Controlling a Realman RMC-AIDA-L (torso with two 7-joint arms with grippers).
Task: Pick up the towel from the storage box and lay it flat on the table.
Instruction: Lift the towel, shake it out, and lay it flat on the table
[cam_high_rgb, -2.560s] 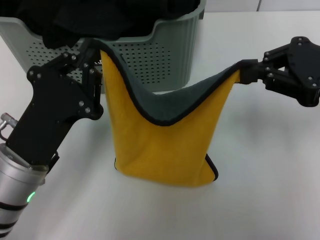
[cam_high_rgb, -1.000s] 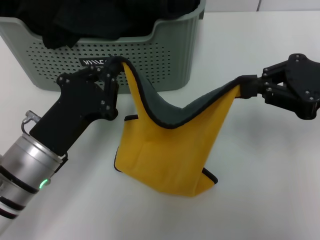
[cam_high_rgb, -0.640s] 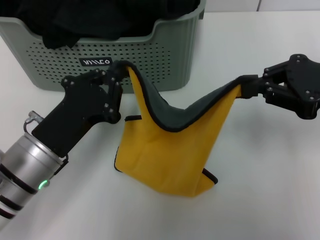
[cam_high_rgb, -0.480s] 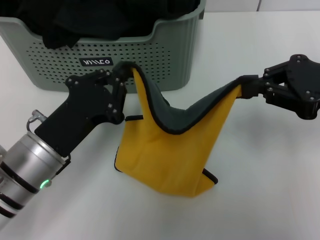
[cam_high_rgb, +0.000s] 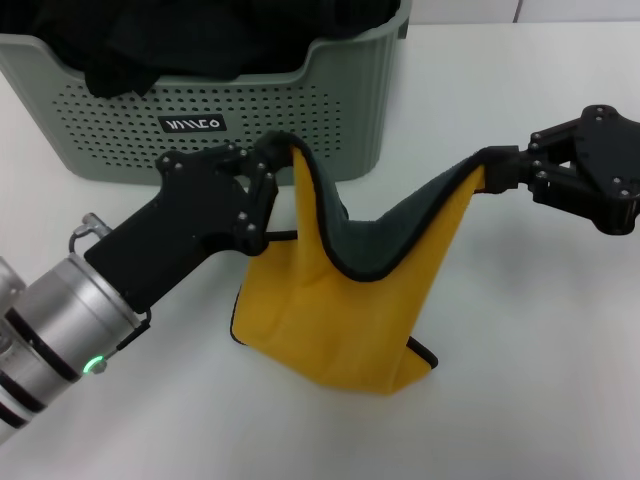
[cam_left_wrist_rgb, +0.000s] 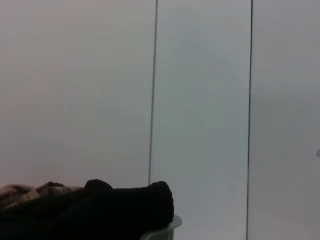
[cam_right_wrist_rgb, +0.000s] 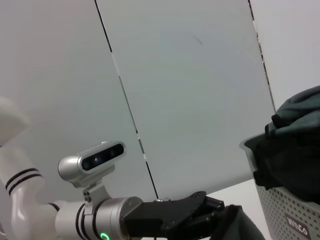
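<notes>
Yellow towel (cam_high_rgb: 345, 300) corner carried rightward by left hand (cam_high_rgb: 272, 160)

The left gripper (cam_high_rgb: 283, 160) is matte black, built of flat angular plates joined by small silver screws. Behind it sits a brushed silver cylinder with black bands, a glowing green light and a small metal ring at its side. The right gripper (cam_high_rgb: 492, 168) has the same black plates and screws. From the right wrist, the left arm shows white with black stripes and carries a silver camera pod.
</notes>
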